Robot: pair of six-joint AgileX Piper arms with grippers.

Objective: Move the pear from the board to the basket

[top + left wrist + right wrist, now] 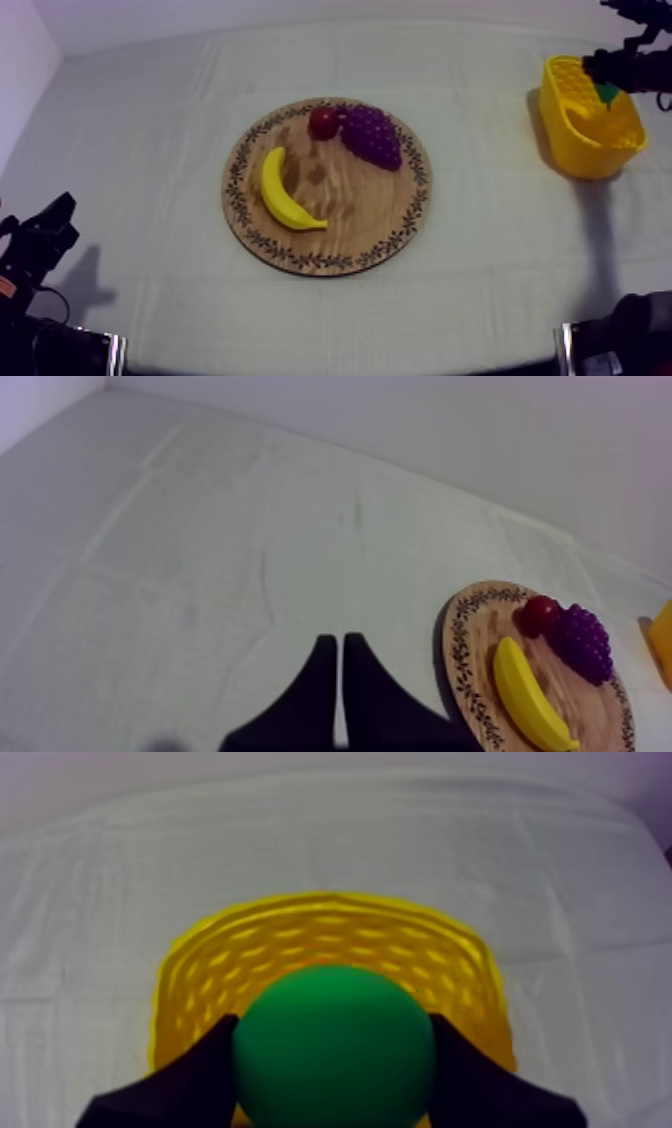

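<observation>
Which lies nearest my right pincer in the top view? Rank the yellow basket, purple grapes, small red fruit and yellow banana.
1. Yellow basket, under the right pincer.
2. Purple bunch of grapes, wooden board's right.
3. Small red fruit, left of the grapes.
4. Yellow banana, board's left side.

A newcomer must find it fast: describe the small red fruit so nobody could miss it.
Start at the round wooden board mid-table. Near its far rim sits the small red fruit, beside the purple grapes. It alone is red and smooth; the banana is long and yellow.
</observation>
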